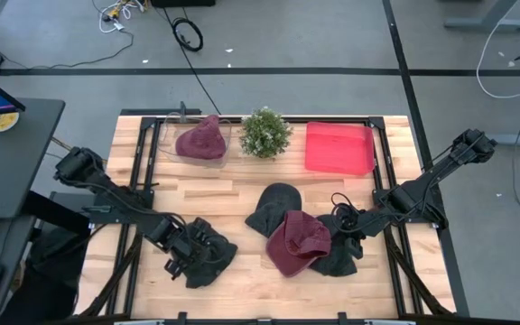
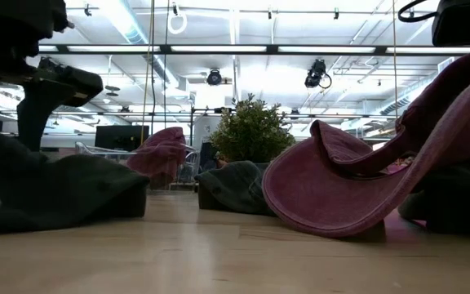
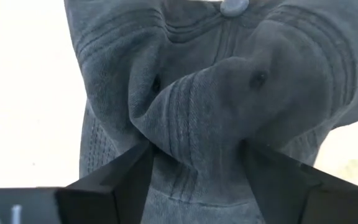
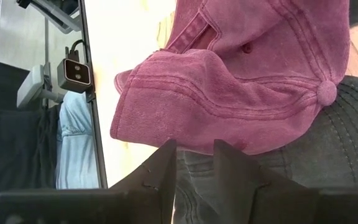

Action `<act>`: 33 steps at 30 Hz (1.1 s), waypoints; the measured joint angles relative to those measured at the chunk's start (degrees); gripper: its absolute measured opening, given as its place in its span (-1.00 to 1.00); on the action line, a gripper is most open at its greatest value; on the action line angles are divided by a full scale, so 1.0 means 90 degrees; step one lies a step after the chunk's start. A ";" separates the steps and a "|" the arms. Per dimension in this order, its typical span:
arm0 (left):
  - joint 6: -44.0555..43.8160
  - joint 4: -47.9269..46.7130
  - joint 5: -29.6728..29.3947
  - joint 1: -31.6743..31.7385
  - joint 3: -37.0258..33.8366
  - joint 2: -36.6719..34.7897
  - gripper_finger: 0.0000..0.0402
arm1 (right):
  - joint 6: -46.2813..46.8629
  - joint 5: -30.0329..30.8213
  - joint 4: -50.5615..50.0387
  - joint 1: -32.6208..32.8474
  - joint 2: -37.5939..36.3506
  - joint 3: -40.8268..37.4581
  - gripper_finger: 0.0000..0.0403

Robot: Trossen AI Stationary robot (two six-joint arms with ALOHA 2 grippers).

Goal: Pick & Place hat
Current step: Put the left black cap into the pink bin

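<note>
My left gripper [image 1: 181, 251] is near the table's front left, closing on a dark grey cap [image 1: 209, 259], which lies on the table. My right gripper [image 1: 341, 227] is at the front right, partly open beside a maroon cap [image 1: 296, 242]. That cap lies across two more dark caps, one behind it [image 1: 274, 208] and one under the gripper [image 1: 339, 256]. A second maroon cap [image 1: 201, 140] rests in a clear container [image 1: 165, 135] at the far left. My left gripper is closing around a raised fold of the grey cap's crown [image 3: 197, 124] between its two fingers [image 3: 120, 183], below the top button [image 3: 234, 6]. The cap's underside stays on the table. My right gripper has the dark cap beneath the maroon one between its nearly closed fingers [image 4: 160, 171], coming level from the table's right. The maroon cap's crown is raised and the brim end [image 2: 317, 212] rests low by the table.
A small potted plant [image 1: 264, 133] stands at the far middle. A red bin [image 1: 339, 147] stands at the far right. Bare wood shows along the table's near edge [image 1: 260, 293] and between the caps and the far row.
</note>
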 joint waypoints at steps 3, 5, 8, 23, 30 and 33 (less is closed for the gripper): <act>0.0072 0.0009 0.0003 0.0091 0.0000 0.0175 0.03 | -0.0043 0.0074 0.0000 0.0002 0.0000 0.0000 -0.46; 0.0079 0.0025 0.0003 0.0147 0.0000 0.0290 -0.10 | -0.0096 0.0092 0.0000 0.0000 0.0000 0.0000 -0.46; 0.0089 0.0033 0.0068 0.0211 0.0000 0.0466 -0.34 | -0.0099 0.0093 0.0000 0.0002 0.0000 0.0000 -0.46; 0.0171 -0.0217 -0.0338 0.0278 0.0452 0.0523 -0.97 | -0.0099 0.0093 0.0050 0.0000 0.0000 0.0000 -0.46; -0.0081 -0.1644 -0.1237 0.0266 0.1608 0.0523 -0.97 | -0.0238 0.0092 0.0884 0.0002 0.0000 0.0000 -0.46; -0.0195 -0.2239 -0.1759 0.0203 0.2243 0.0523 -0.97 | -0.0534 0.0094 0.1361 0.0002 0.0000 0.0000 -0.46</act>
